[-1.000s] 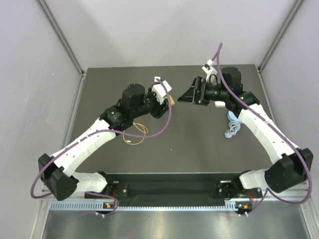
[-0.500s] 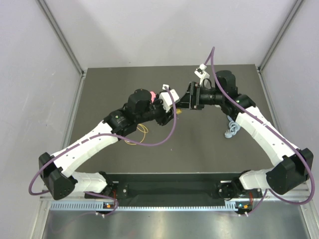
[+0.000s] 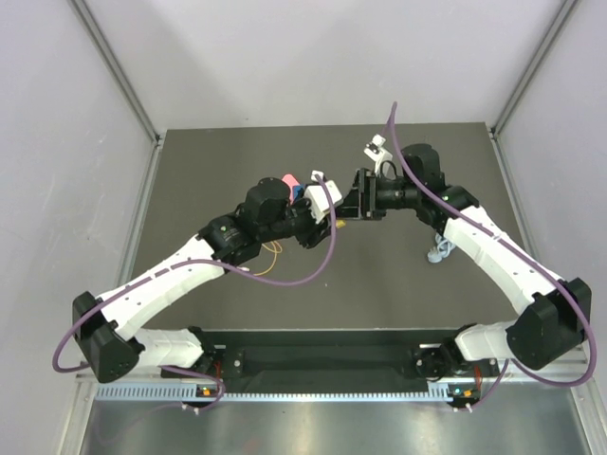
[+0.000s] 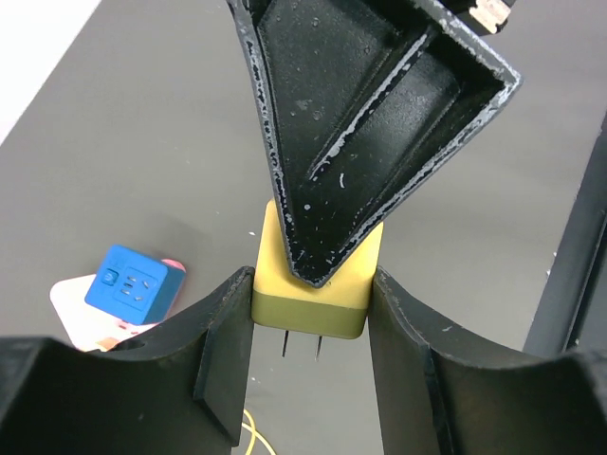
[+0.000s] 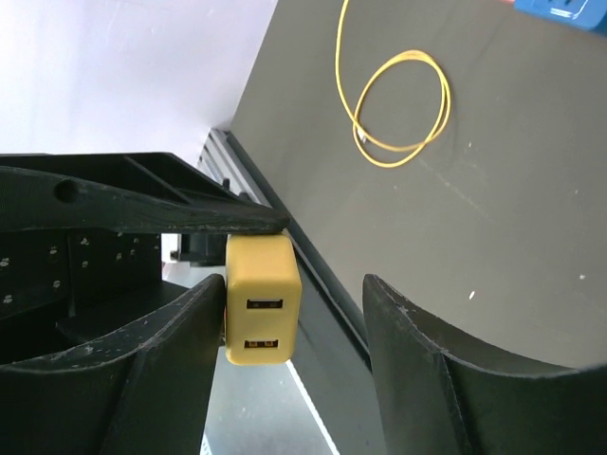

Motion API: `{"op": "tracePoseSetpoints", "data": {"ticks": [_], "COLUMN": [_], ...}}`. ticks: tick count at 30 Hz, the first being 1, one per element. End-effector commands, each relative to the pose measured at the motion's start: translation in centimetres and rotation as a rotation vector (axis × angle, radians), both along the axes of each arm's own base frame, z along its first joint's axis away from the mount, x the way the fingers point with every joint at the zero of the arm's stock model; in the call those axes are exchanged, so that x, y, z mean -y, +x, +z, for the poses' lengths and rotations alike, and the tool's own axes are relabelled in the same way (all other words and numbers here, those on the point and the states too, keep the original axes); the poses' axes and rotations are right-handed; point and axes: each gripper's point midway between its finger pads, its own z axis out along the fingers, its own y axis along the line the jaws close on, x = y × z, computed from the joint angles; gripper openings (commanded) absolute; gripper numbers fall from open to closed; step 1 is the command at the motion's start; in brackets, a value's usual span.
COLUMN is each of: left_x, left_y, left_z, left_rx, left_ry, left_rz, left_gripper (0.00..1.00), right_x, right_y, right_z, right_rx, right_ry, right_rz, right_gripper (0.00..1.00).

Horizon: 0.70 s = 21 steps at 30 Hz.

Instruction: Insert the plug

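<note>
Top view. Matte dark grey table (image 3: 379, 284). Both arms reach in and meet at mid-table. The left gripper (image 3: 327, 216) and right gripper (image 3: 353, 201) are tip to tip, with a speck of the yellow plug (image 3: 335, 225) between them. A blue socket cube (image 3: 297, 191) lies just behind the left wrist, on a pink-and-white card (image 3: 285, 180). A thin yellow cable (image 3: 271, 252) is looped on the table under the left forearm. A grey-blue cable coil (image 3: 438, 249) sits to the right, under the right arm.

Left wrist view. The left gripper (image 4: 310, 284) is clamped on the yellow plug (image 4: 308, 299), one black finger flat against each side. The plug is a smooth, round-cornered block held off the table; two thin metal prongs stick out of its lower face. A ribbed, triangular, scuffed black finger (image 4: 360, 142) of the right gripper lies over its top. The blue socket cube (image 4: 133, 282) is on the table to the left, well apart, slots showing.

Right wrist view. The right gripper (image 5: 294, 294) has its jaws partly open, closing. The yellow plug (image 5: 261, 301) shows two rectangular ports and sits against one finger (image 5: 185, 351), with a clear gap to the other. The yellow cable (image 5: 398, 104) is a glossy double loop on the table.
</note>
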Motion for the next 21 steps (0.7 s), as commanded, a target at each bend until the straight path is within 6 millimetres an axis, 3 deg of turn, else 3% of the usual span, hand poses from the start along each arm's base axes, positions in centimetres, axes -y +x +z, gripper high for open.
{"op": "tracePoseSetpoints", "data": {"ticks": [1, 14, 18, 19, 20, 21], "left_x": [0.0, 0.0, 0.1, 0.1, 0.2, 0.2], "left_y": [-0.7, -1.4, -1.2, -1.1, -1.0, -0.9], "left_z": [2.6, 2.3, 1.9, 2.0, 1.7, 1.7], "left_rx": [0.047, 0.033, 0.027, 0.031, 0.020, 0.016], "left_ry": [-0.074, -0.078, -0.069, -0.070, -0.062, -0.062], "left_rz": [-0.022, -0.043, -0.037, -0.035, -0.030, -0.023], "left_gripper": [0.00, 0.00, 0.00, 0.00, 0.00, 0.19], "right_x": [-0.2, -0.8, -0.8, -0.9, -0.8, -0.7], "right_y": [-1.2, -2.7, -3.2, -3.3, -3.4, -3.3], "right_z": [1.6, 2.8, 3.2, 3.3, 3.3, 3.4], "right_rx": [0.071, 0.068, 0.075, 0.080, 0.080, 0.086], "right_ry": [0.039, 0.146, 0.170, 0.178, 0.178, 0.178], "right_rz": [0.037, 0.102, 0.117, 0.122, 0.122, 0.115], "right_gripper": [0.59, 0.41, 0.20, 0.05, 0.00, 0.00]}}
